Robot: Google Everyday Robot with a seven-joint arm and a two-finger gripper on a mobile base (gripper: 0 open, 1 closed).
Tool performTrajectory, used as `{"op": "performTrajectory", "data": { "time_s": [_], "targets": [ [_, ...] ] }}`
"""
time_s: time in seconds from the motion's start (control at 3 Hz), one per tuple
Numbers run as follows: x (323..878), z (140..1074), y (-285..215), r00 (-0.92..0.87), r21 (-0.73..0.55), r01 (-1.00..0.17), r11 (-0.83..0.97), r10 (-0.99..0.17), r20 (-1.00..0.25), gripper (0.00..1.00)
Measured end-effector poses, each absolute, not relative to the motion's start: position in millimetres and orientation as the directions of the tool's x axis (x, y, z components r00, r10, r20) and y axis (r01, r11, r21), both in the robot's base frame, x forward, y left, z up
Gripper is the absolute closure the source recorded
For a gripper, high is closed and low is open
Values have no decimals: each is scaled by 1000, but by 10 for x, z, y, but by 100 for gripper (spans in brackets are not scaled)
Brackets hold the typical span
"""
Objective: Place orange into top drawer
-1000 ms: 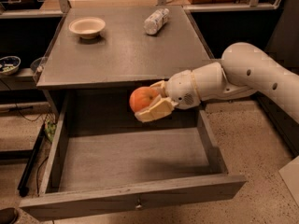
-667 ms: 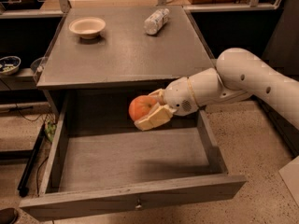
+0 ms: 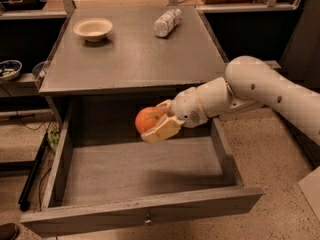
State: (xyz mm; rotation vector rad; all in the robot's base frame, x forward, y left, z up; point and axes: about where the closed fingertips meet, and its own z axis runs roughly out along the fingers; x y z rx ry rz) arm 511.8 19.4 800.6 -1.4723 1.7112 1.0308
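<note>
Camera view: orange [image 3: 148, 119] in hand [image 3: 154, 122], above-drawer [image 3: 140, 173]

- My gripper [image 3: 159, 118], over the open top drawer [image 3: 140, 171]: fingers [image 3: 161, 129] hide the right side of the orange [image 3: 147, 119].
- My arm [image 3: 260, 86]: cut off at right edge; hides the drawer's rear right corner.
- Pale item [image 3: 166, 22] on tabletop [image 3: 135, 59]: a bottle lying on its side.

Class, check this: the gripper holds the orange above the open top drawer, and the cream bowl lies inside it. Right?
No. The camera view shows the cream bowl on the tabletop, not in the top drawer; the gripper does hold the orange above it.
</note>
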Motion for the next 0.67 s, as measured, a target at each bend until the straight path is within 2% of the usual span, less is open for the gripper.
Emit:
{"op": "performTrajectory", "data": {
  "time_s": [0.67],
  "targets": [
    [5121, 7710, 228, -205, 189, -978, 88, -554, -807, 100]
  ]
}}
